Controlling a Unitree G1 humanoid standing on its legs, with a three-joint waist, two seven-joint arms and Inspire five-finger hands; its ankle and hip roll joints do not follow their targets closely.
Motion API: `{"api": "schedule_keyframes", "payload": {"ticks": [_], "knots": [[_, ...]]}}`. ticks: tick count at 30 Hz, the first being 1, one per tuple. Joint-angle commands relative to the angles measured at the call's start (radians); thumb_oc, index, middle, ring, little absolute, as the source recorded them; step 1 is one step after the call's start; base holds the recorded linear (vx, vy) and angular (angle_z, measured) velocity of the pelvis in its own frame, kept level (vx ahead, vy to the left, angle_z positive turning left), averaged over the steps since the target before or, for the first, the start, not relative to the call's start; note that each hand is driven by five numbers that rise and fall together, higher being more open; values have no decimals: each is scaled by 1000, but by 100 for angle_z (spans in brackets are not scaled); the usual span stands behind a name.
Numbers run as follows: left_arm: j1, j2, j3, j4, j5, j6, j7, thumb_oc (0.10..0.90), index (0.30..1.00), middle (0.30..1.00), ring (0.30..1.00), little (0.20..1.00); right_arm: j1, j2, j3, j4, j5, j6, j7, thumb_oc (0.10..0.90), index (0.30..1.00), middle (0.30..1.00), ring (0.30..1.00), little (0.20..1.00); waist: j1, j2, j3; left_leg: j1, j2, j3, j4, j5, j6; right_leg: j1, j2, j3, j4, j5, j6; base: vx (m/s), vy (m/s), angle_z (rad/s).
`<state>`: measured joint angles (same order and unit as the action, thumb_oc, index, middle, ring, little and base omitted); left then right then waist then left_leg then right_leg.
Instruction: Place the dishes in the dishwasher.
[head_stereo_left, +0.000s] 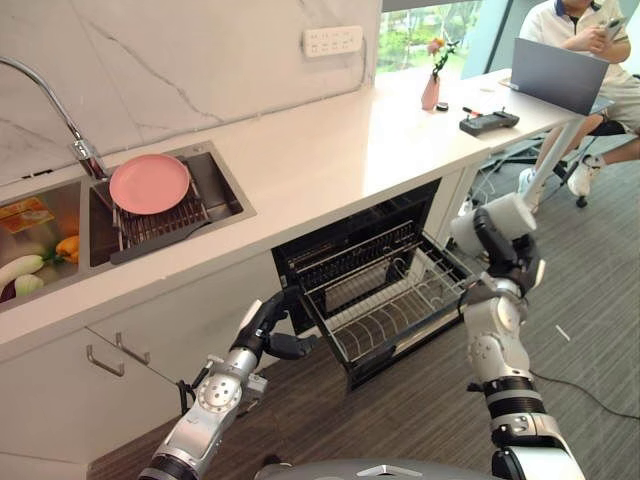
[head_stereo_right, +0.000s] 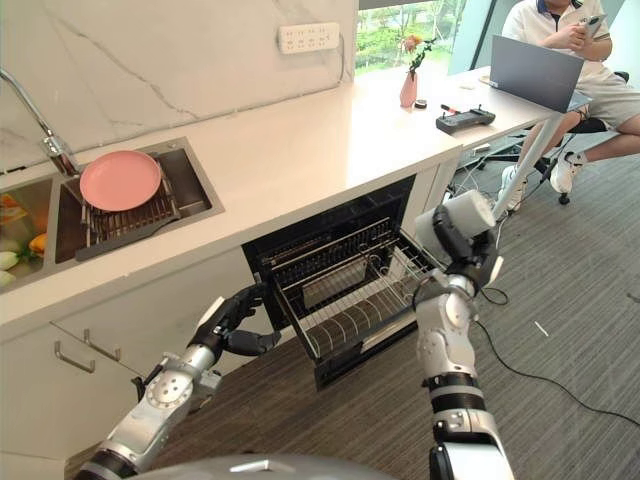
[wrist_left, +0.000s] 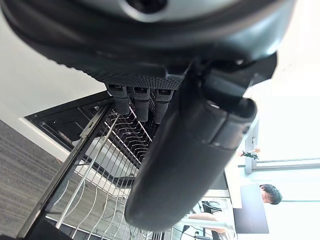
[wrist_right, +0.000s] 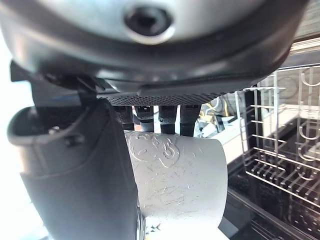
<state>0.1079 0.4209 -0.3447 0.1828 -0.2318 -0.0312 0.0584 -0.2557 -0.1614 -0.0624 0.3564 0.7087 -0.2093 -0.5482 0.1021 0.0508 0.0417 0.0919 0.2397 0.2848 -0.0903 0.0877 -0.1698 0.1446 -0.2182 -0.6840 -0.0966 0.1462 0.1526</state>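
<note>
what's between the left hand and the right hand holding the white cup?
The pulled-out wire dishwasher rack, with no dishes on it, spans the gap between the left hand and the right hand gripping the white cup, seen in both eye views.

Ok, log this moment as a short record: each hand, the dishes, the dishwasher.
right hand: curled round a white cup, held by the rack's right side
left hand: holds nothing, fingers relaxed, at the rack's left front corner
dishwasher: open under the counter
rack: pulled out, no dishes in it
plate: pink, on the drainer in the sink
</note>
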Motion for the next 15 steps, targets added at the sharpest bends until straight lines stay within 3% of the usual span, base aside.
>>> {"api": "schedule_keyframes", "payload": {"ticks": [1,2,8,13,15], "knots": [[-43,37,35,-37,-106,-48,-62,800,900,900,900,900,-66,-4,54,-77,-55,-2,140,400,300,300,300,300,28,-33,-35,-5,13,11,50,-82,23,-22,-55,9,59,-97,45,-34,41,3],[-4,47,35,4,-127,-22,-107,800,900,900,900,900,-41,-17,92,-54,-63,45,188,400,300,300,300,300,26,-32,-29,-8,12,11,48,-80,24,-29,-57,14,61,-96,45,0,0,0],[98,88,101,148,-19,1,-188,800,900,900,900,900,-64,-133,184,70,-200,154,347,400,300,300,300,300,42,-46,-20,-12,13,12,42,-74,23,-37,-58,13,61,-92,47,-5,7,1],[121,83,152,395,118,-5,-184,800,900,900,900,900,-147,-223,242,183,-295,149,403,400,300,300,300,300,79,-75,-5,-43,20,-4,45,-63,17,-45,-52,1,60,-96,46,-12,0,8],[84,45,172,622,231,6,-107,800,900,900,900,900,-187,-248,266,275,-361,153,411,400,300,300,300,300,96,-85,7,-73,26,-25,50,-56,15,-55,-45,-12,59,-102,42,-41,-6,20]]}}
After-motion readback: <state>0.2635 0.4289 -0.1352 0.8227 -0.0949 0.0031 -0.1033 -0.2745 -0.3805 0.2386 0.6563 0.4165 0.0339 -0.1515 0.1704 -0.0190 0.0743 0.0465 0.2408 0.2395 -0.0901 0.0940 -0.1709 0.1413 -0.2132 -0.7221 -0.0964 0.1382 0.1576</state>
